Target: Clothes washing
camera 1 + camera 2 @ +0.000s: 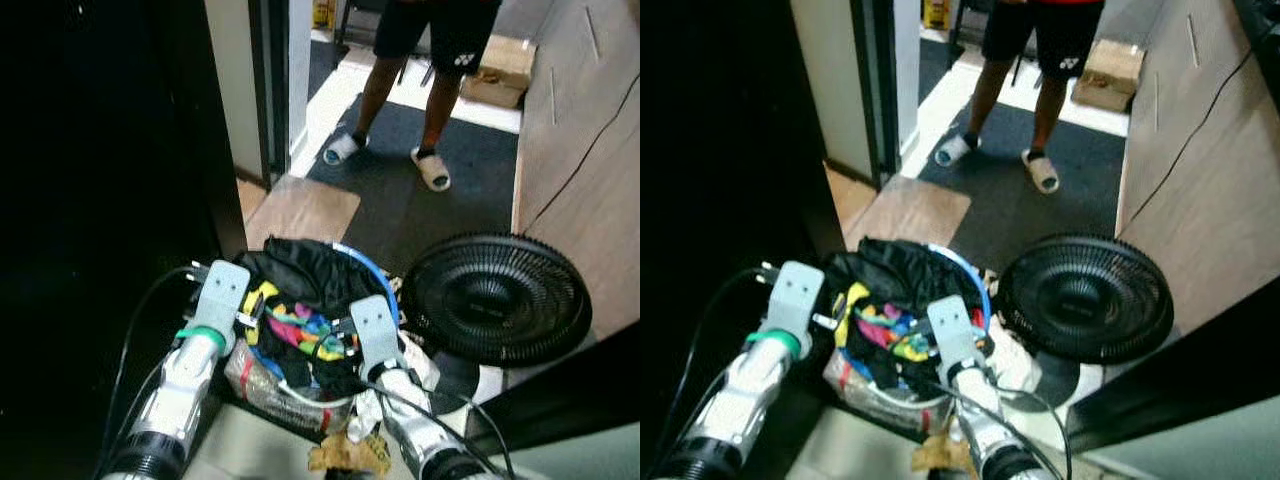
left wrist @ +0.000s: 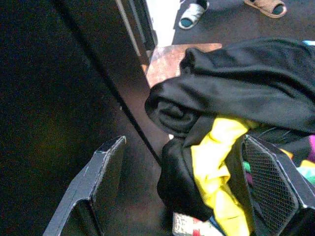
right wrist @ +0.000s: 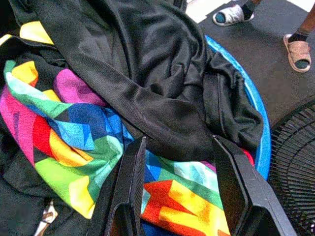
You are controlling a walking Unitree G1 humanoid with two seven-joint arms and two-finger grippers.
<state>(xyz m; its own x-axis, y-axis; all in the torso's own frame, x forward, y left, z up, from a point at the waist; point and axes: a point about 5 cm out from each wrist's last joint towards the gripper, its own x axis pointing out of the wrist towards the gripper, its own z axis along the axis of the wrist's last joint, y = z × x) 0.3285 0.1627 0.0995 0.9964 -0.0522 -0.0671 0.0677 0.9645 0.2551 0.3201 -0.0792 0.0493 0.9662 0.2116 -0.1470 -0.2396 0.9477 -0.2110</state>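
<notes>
A dark panel (image 1: 100, 200), possibly a door or appliance side, is seen along the robot's left. A person (image 1: 440, 40) in black shorts and pale slides is seen standing on the dark mat (image 1: 420, 200) beyond the doorway. A black floor fan (image 1: 495, 300) is laid grille-up just beside the laundry basket (image 3: 261, 132), on the robot's right. The blue-rimmed basket is shown heaped with clothes: a black garment (image 3: 162, 83) is draped over the far side, and a multicoloured garment (image 3: 74, 132) is spread beneath it toward the robot. The left gripper (image 2: 192, 196) is held at the basket's left edge, its fingers spread, with a fold of black and yellow fabric (image 2: 216, 172) lying between them. The right gripper (image 3: 179, 191) is held over the pile, its fingers (image 3: 130, 196) spread apart above the multicoloured garment, nothing pinched.
</notes>
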